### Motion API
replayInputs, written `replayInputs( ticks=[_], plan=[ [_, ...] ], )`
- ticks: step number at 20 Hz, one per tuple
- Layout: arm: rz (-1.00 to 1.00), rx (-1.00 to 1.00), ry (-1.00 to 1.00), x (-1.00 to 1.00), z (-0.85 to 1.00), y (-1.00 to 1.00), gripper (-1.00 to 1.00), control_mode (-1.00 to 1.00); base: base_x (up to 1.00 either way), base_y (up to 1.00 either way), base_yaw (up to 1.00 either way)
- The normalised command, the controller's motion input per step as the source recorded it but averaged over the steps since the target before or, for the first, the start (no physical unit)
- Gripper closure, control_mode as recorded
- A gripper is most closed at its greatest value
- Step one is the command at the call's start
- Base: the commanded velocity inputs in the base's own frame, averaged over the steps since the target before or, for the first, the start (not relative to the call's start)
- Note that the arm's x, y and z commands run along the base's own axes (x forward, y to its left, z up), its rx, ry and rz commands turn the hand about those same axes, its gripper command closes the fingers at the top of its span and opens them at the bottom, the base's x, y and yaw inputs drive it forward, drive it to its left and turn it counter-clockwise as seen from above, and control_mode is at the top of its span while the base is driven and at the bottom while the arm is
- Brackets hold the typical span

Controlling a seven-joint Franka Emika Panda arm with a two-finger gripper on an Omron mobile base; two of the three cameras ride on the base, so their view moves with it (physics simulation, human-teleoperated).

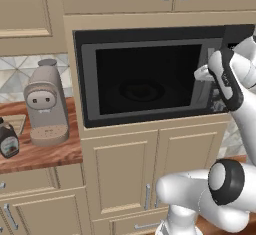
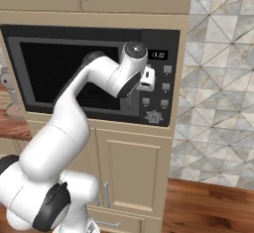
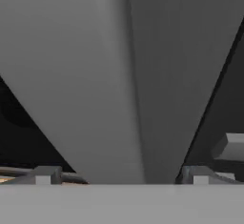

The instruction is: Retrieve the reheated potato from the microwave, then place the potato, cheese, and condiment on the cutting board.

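— Kitchen cabinetry in beige runs floor to ceiling, with a reddish-brown countertop (image 1: 40, 154) off to the left. What sits closest?

— The white arm (image 2: 64, 128), rising from the base and reaching up to the microwave's right side. Its gripper (image 3: 121, 175) is up against the microwave's door handle (image 3: 128, 75): in the hand view that grey upright bar stands between the two light grey fingertips (image 3: 45, 175), which sit far apart on either side of it. Whether they touch it I cannot tell.

— So the jaws are spread wide?

— Yes, wide, with nothing clamped.

— And the microwave itself?

— The microwave (image 1: 145, 79) is built into the cabinets, its dark glass door closed, the button panel (image 2: 161, 88) and small display to the right. What lies behind the glass is too dark to make out.

— Anything on the counter?

— The condiment (image 1: 8, 139) stands at the far left edge, the cutting board (image 1: 15, 122) just behind it, and a beige coffee machine (image 1: 46, 104) beside them, nearer the microwave.
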Motion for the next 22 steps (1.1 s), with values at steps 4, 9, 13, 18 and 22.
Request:
replayInputs(
  ticks=[4,9,13,18,22],
  plan=[
    [0.0,0.12,-0.2,0.48,-0.12,0.11,-1.0,-1.0,0.0,0.0,0.0],
    [0.0,0.11,-0.15,0.63,-0.15,0.17,-1.0,-1.0,0.0,0.0,0.0],
    [0.0,0.12,-0.08,0.77,-0.2,0.28,1.0,-1.0,0.0,0.0,0.0],
    [0.0,0.09,-0.01,0.56,-0.3,0.36,1.0,-1.0,0.0,0.0,0.0],
    [0.05,0.07,0.0,0.06,-0.22,0.41,1.0,-1.0,0.0,0.0,0.0]
  ],
)
